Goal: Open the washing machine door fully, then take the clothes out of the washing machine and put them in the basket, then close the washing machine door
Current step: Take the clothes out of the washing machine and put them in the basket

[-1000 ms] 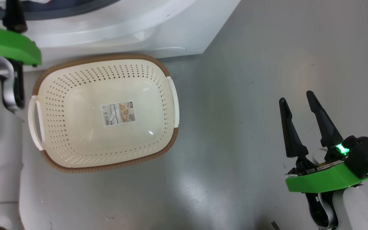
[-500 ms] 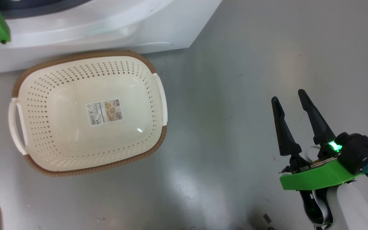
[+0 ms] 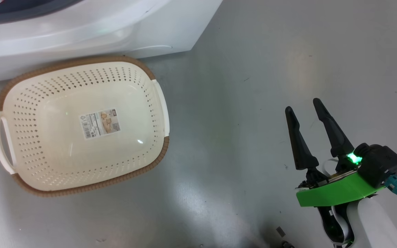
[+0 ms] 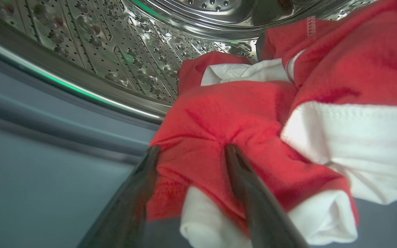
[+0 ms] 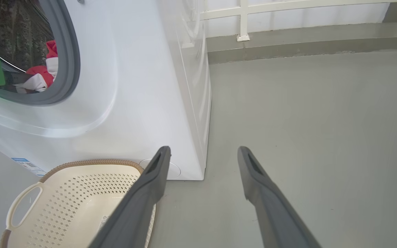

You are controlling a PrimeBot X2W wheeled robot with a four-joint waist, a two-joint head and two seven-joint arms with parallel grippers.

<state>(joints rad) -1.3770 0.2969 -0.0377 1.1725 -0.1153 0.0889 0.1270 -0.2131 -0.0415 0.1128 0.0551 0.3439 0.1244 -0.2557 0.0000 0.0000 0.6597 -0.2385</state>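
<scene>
The left tool [image 4: 191,147] is reaching into the drum [image 4: 122,44] with its jaws standing wide. Its two dark fingers [image 4: 240,172] are straddling a raised fold of the clothes [image 4: 226,113]. The tips are meeting the red fabric, but nothing is being pinched yet. The clothes are lying bunched at the drum's mouth, red with white panels, and part of the pile is spilling toward the grey rubber ring [image 5: 71,51].

The step in hand looks like the first grab. To do it well, the fingers should be sinking a little deeper, so that the fold is filling the gap before they close. A shallow pinch on the top layer is likely to be slipping off as the arm withdraws. Closing on the thick red ridge, not the loose white edge, should be bringing more of the bundle out together. The lift should be going up and over the ring, since dragging cloth across the rubber risks snagging it.

The right tool [image 3: 303,105] is hanging spread and empty above the floor [image 3: 236,69], well apart from the work. The basket [image 3: 47,103] is sitting empty on the floor, just beside the front of the washing machine [image 5: 133,103] and below its opening. That is giving the drop a short path, provided the garment is clearing the brown rim.
</scene>
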